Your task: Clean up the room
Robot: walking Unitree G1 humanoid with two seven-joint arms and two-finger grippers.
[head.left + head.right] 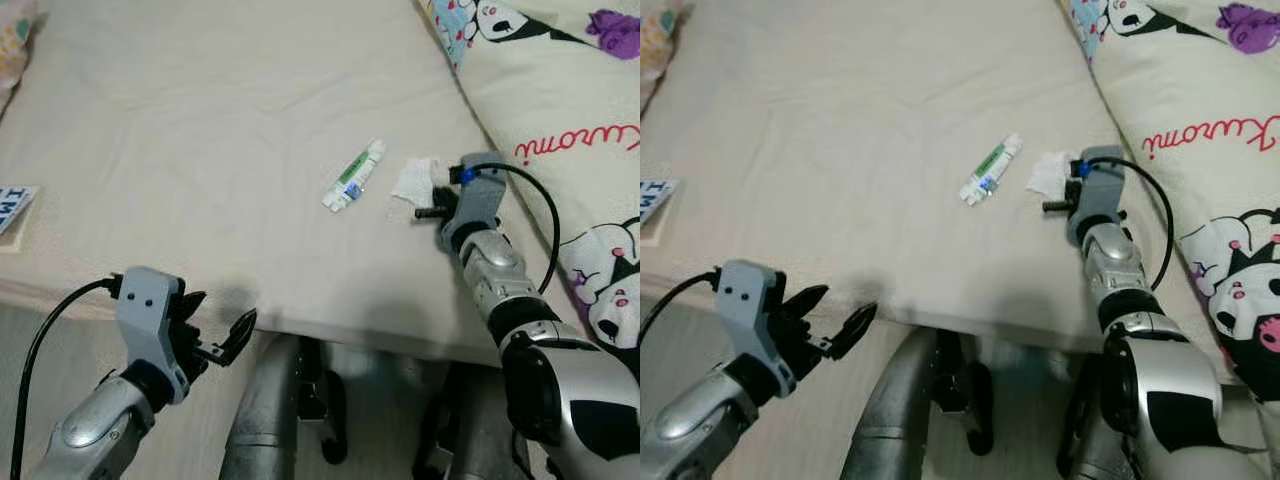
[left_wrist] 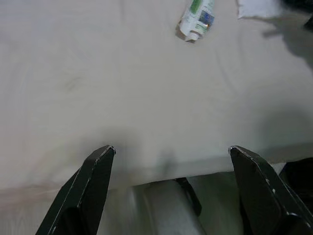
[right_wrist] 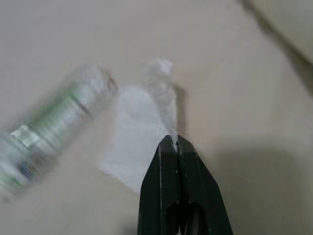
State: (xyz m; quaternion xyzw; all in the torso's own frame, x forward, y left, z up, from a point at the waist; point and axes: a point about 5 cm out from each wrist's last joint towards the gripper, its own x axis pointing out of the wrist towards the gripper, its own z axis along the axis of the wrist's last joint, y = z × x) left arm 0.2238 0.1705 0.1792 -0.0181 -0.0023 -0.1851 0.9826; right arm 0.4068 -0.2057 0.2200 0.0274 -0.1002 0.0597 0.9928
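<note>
Pinching: right pincer is sitting with its fingers pressed together on one edge of the tissue, a sliver of white caught between the tips in the right wrist view.
Tissue location: lying crumpled on the bed, just beside the tube and near the printed blanket on the robot's right.
Tissue handling: looking feather-light, limp and easy to tear; it is likely going to drape and flutter once lifted, so an edge pinch should be enough, with no squeeze force needed.
Tube handling: looking like a small, light squeeze tube, soft-walled and a bit slick; taking it across the middle of the body should be better than at the cap or the crimped end.
Left pincer: hovering with fingers spread wide at the near edge of the bed, holding nothing, well apart from the tube.
Hard to read: the tube is smearing into a green-and-white blur in the right wrist view, and its label is not legible anywhere.
Hidden: how much tissue is actually sitting inside the grip is probably small, but the closed fingers are covering it.
Cut off: a flat printed item is running out of frame at the bed's left edge; cannot tell what it is.
</note>
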